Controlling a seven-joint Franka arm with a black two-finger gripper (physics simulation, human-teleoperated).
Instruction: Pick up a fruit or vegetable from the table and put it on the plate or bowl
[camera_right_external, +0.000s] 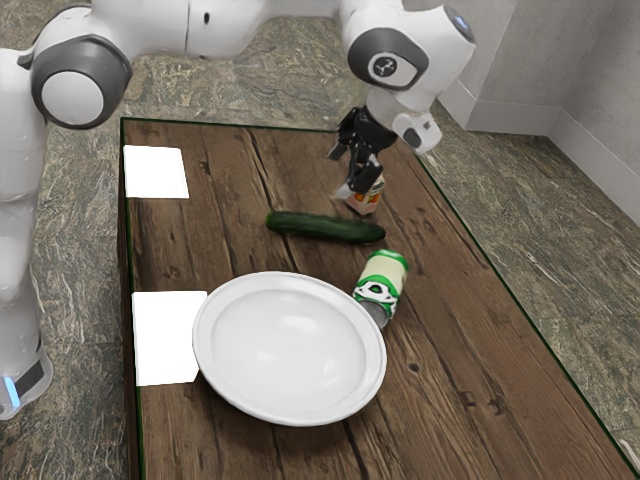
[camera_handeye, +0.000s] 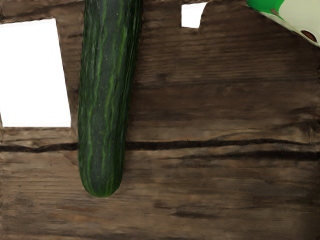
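Nearby, a carton (camera_right_external: 366, 199) stands by the jaws (grip state unclear), cucumber (camera_right_external: 325, 227) and tipped can (camera_right_external: 381, 283) between them and plate (camera_right_external: 215, 385).

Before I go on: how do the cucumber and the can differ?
The cucumber is long, slim and dark green; the can is short, stubby, white and green. The cucumber lies clear of the plate; the can lies right by its rim. Both lie on their sides on the table.
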